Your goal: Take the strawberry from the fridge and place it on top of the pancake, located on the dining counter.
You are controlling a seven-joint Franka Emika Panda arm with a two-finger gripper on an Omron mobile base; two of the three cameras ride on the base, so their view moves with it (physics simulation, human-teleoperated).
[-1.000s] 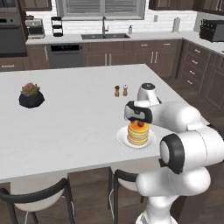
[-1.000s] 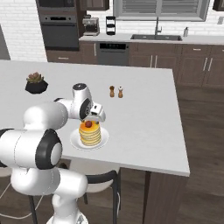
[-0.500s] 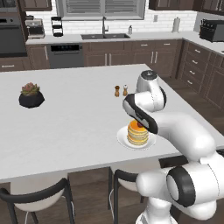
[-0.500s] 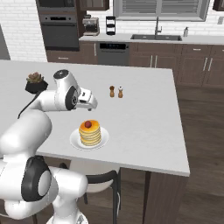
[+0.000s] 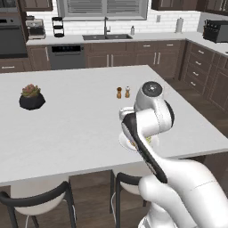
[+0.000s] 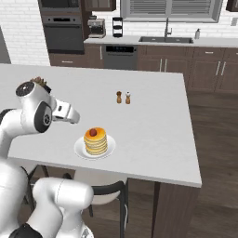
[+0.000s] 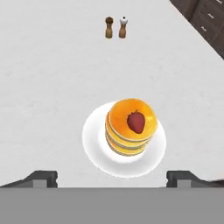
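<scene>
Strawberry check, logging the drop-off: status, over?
Gripper open, holding nothing, above the plate. Strawberry resting on top of the pancake on the dining counter. Salt and pepper shakers stand apart, nothing in the way.

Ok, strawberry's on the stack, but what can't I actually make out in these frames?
- Left base view: the arm hides the pancake and most of the plate; the strawberry cannot be checked there.
- Right base view: the claw is too small to show its fingers.
- Hand view: both claw fingertips are in view near the bottom edge.
</scene>
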